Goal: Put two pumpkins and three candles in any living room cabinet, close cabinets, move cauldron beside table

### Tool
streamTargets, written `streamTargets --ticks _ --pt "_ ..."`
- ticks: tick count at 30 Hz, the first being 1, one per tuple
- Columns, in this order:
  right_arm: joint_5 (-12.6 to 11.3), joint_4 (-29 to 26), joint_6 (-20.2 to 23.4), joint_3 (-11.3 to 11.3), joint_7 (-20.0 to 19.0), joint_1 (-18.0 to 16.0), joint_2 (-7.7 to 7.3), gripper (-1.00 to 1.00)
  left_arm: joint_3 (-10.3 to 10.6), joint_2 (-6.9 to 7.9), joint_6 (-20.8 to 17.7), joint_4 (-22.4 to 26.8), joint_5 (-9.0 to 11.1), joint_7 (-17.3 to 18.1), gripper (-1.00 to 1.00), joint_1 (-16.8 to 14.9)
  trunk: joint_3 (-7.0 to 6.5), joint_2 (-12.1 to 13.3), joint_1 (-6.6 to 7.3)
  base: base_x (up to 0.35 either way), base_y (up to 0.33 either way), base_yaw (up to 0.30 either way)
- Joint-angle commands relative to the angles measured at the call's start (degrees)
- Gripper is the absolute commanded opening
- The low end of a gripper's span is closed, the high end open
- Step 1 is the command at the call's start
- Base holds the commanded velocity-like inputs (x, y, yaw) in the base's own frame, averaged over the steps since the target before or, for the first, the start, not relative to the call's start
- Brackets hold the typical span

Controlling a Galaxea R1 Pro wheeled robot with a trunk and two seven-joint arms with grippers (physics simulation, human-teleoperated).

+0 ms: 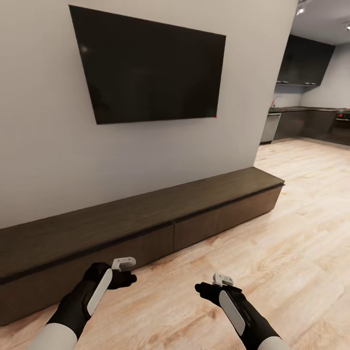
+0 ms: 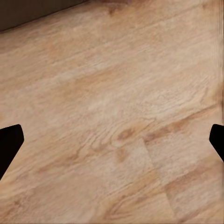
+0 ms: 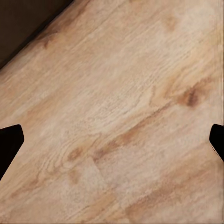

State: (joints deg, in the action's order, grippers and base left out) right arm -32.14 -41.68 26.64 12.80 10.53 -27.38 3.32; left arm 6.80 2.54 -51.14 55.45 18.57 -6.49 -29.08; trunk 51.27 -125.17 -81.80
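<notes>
The cabinet [image 1: 146, 214] is a long, low, dark brown unit running along the white wall, with all its drawer fronts flush and shut and its top bare. My left gripper [image 1: 124, 277] hovers just in front of it over the floor. In the left wrist view its fingers [image 2: 9, 142] stand wide apart with only floor between them. My right gripper [image 1: 208, 288] hangs further from the cabinet, and its fingers [image 3: 9, 142] are also spread with nothing between them. A dark strip of the cabinet [image 3: 23, 23] edges the right wrist view. The pumpkins, candles, cauldron and table are out of view.
A large black TV [image 1: 150, 68] hangs on the wall above the cabinet. Light wood floor [image 1: 272, 253] stretches to the right toward a kitchen with dark units [image 1: 306, 61] and a steel appliance [image 1: 270, 127] at the back.
</notes>
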Motion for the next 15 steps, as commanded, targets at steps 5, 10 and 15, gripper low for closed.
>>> streamTargets --ticks 5,10,15 --pt "-0.63 -0.07 0.08 0.21 0.55 -0.04 -0.06 1.0 0.3 0.05 0.0 0.09 0.52 -0.67 1.0 -0.01 -0.11 -0.02 0.01 0.0 0.0 -0.282" --pt "-0.64 -0.07 0.07 0.19 0.55 -0.04 -0.04 1.0 0.32 0.11 0.07 0.09 0.45 -0.71 1.0 -0.01 -0.28 -0.02 0.01 0.082 -0.061 -0.282" --pt "-1.04 -0.07 0.07 0.2 0.61 -0.04 -0.07 1.0 0.34 0.1 0.09 0.09 0.42 -0.72 1.0 -0.01 -0.45 -0.02 0.01 0.212 -0.172 -0.282"
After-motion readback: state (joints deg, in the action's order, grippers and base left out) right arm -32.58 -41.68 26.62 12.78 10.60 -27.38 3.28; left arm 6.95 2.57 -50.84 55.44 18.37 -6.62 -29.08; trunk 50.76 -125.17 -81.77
